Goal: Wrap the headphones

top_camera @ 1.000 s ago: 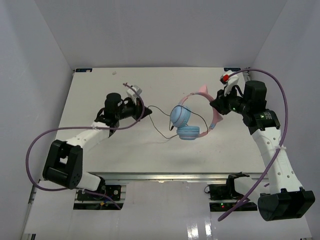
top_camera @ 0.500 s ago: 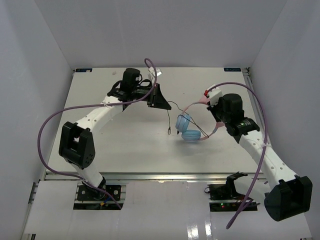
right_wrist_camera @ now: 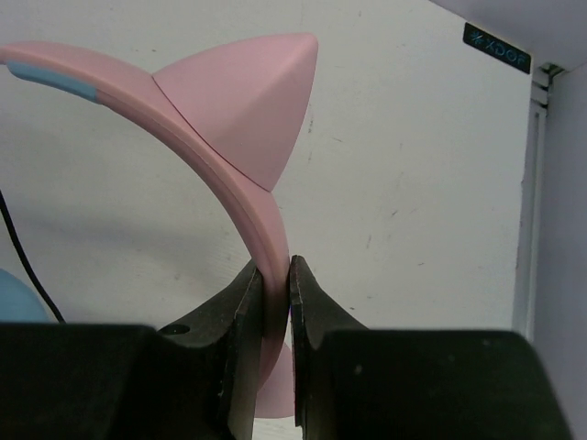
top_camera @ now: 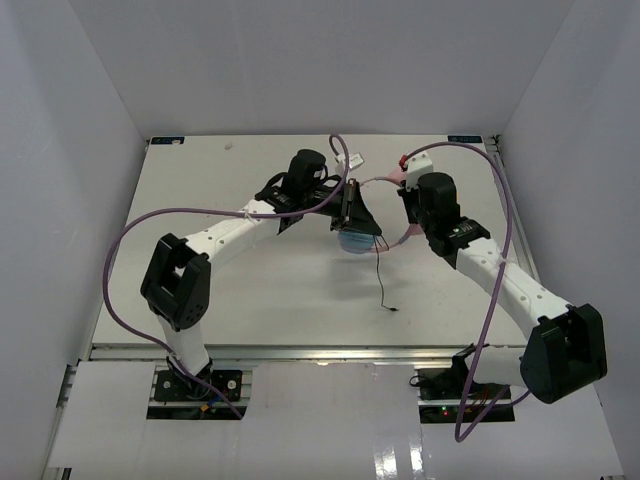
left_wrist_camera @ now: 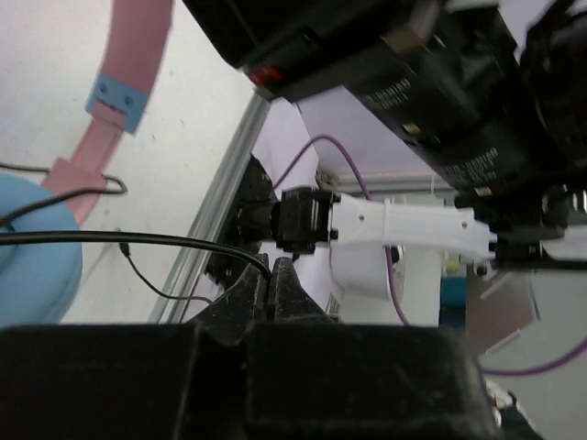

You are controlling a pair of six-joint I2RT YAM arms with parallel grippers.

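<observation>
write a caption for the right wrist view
Right tool clamped on the pink headband of the headphones, next to one pink ear, white table behind.

Ear cup (left_wrist_camera: 32, 247) cropped left of left gripper (left_wrist_camera: 272, 280). Headband (right_wrist_camera: 229, 183) runs off-frame left of right gripper (right_wrist_camera: 272, 275). Cord (top_camera: 379, 278) tip too small.

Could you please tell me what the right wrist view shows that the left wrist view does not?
Only the right wrist view shows the right gripper clamped on the pink headband below its pointed ear. Only the left wrist view shows the left gripper pinching the black cord, with the right arm beyond. Both show headband, cord and a light-blue ear cup.
</observation>
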